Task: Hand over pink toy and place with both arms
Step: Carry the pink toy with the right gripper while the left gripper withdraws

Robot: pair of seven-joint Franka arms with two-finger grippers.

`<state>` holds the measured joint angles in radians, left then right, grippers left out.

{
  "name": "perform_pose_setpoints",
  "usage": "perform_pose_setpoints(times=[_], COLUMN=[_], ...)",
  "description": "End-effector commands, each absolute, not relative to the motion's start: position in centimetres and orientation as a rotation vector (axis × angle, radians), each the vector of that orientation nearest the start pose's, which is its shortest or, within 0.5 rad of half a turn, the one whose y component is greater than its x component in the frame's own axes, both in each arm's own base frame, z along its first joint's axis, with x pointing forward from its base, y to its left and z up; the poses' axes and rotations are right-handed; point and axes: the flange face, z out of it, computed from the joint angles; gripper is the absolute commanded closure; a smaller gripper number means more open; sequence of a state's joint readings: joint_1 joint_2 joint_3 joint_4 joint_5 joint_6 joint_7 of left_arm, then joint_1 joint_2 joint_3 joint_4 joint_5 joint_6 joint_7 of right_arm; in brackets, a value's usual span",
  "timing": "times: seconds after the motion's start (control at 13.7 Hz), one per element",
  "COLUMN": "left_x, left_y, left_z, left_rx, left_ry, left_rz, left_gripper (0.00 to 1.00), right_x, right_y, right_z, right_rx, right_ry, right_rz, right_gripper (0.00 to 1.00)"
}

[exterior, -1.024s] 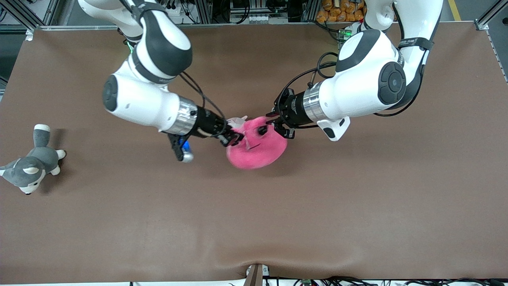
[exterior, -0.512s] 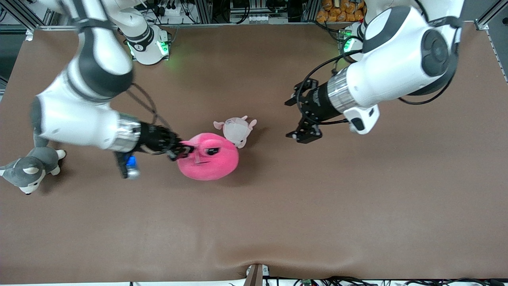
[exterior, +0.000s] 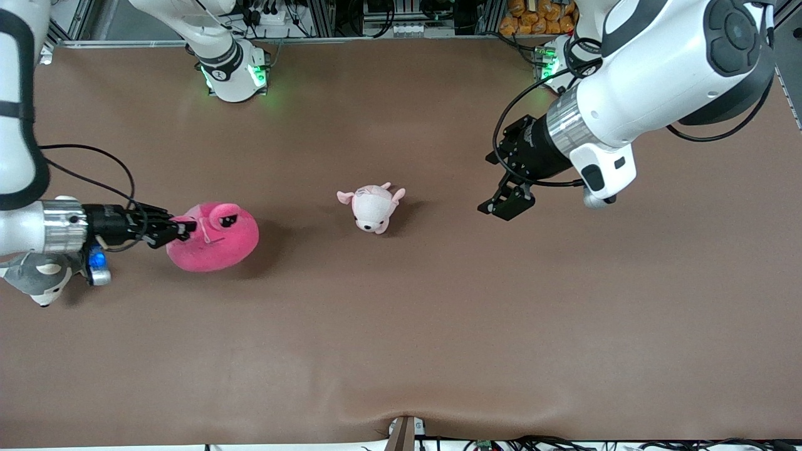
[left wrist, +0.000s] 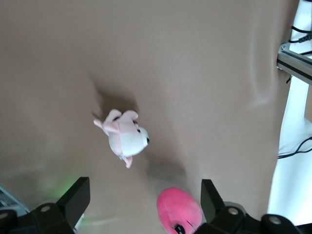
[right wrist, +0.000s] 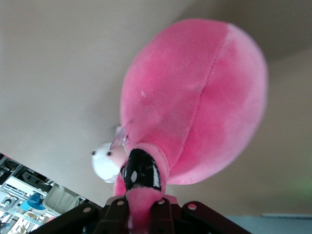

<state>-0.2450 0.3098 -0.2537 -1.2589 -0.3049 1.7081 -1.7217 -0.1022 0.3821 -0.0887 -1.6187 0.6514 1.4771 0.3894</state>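
High front camera faces the arms; both wrist cameras look down, sharing the pink toy (exterior: 213, 237).

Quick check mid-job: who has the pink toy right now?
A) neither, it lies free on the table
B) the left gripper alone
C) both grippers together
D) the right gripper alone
D: the right gripper is pinched on the pink toy toward the right arm's end of the table, while the left gripper hangs open and empty, well apart from it.
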Motion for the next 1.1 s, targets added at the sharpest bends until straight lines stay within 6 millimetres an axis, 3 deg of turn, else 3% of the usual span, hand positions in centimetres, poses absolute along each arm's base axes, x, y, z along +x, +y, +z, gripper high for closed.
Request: perform_pose_setpoints(times=[0.0,0.29,0.59,0.88,0.95,1.02], left_x=[57.1,57.3,58.1,58.4,58.5,58.9], left_y=[-30.4,-27.4,-22.7,-15.9,-15.2,-13.2], left_z=[61.3,60.7,61.1,63.2,63.4,63.5], left_rx=[-2.874,-2.997,-3.002,-3.031,-3.054,-3.07], left_ry=[-1.761,-1.344,-1.271,-1.183,-1.13,-1.108], left_rz=[0.334,0.25,0.264,0.23,0.22,0.21], left_gripper=[0.0,0.0,0.0,0.0,0.0,0.0], right_x=[60.5,60.5,60.6,59.9,59.8,59.8], right_y=[-5.0,-6.7,-9.1,-12.1,-12.5,-12.9], right_z=[38.2,35.5,31.5,26.4,26.1,26.1], right_rx=[-2.341,-2.306,-2.26,-2.217,-2.22,-2.226], right_ry=[0.85,0.893,0.958,0.957,0.93,0.911], right_rz=[0.815,0.858,0.893,0.922,0.911,0.902], right_gripper=[1.0,1.0,1.0,1.0,0.87,0.32])
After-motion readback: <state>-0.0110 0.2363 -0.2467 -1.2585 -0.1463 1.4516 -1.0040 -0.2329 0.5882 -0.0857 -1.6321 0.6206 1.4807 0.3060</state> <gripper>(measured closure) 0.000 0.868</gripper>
